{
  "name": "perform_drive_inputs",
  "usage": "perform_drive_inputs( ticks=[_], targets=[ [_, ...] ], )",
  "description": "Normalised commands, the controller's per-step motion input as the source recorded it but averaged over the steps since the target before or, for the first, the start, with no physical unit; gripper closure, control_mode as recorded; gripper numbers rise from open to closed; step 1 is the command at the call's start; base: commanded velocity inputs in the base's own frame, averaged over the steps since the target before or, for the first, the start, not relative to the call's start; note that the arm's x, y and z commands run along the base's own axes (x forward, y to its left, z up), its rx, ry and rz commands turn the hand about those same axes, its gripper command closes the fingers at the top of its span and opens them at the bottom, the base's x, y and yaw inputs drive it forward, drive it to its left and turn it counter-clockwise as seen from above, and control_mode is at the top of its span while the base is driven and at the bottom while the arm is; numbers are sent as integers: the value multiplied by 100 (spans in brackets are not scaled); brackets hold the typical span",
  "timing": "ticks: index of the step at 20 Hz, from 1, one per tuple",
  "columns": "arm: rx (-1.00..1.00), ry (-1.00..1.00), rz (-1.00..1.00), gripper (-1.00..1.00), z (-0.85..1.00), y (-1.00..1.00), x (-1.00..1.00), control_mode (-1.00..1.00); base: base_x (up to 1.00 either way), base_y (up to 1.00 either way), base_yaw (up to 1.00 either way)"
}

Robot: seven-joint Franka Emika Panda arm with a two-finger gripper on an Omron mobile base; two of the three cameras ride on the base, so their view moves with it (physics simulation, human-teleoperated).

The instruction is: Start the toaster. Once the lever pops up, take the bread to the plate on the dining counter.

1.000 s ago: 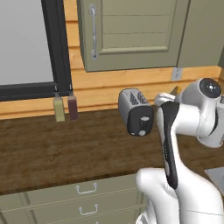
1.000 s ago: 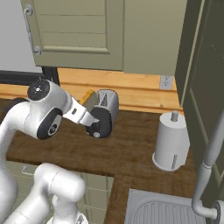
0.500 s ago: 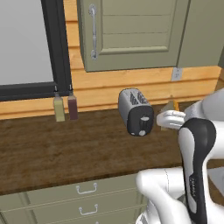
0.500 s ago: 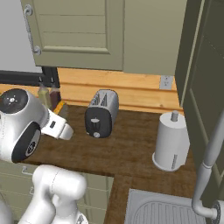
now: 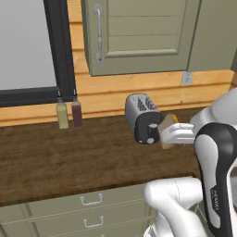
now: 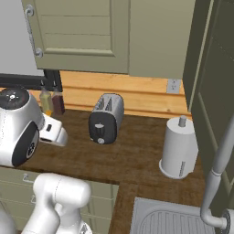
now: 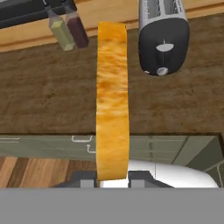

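Wall cabinet (image 5: 139, 34) with a vertical handle hangs above a dark wood-grain bench (image 5: 69, 157), whose front carries pale green drawers (image 5: 88, 210); a dark-framed window (image 5: 32, 46) fills the wall to the left. At the right end of the bench, beside a sink (image 6: 173, 219), stands a white paper towel roll (image 6: 179, 148). The toaster (image 5: 142, 118), silver-white with a glossy black end panel and round knob, sits near the back edge of the bench, its black end turned toward the front edge. Two small bottles (image 5: 68, 112), one olive and one dark red, stand side by side against the back edge, well to the left of the toaster. The bread (image 7: 112, 100), an orange-brown slice seen edge-on in the hand view, is clear of the toaster and off the bench surface, just beside the toaster's black end on its right in the left base view. The pincer (image 7: 113, 180) pinches the bread by one edge, a finger pressed to each flat face, so the slice stands straight out from between the fingertips, above the front edge of the bench.
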Motion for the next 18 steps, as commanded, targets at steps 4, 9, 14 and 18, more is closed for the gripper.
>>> perform_drive_inputs(
  ticks=[4, 9, 14, 18],
  targets=[
    [-6, 2, 0, 100, 0, 3, 0, -100, 0, 0, 0],
    [0, 0, 0, 100, 0, 0, 0, -100, 0, 0, 0],
    [0, 0, 0, 100, 0, 0, 0, -100, 0, 0, 0],
    [0, 0, 0, 100, 0, 0, -6, 100, -68, 1, 5]
  ],
)
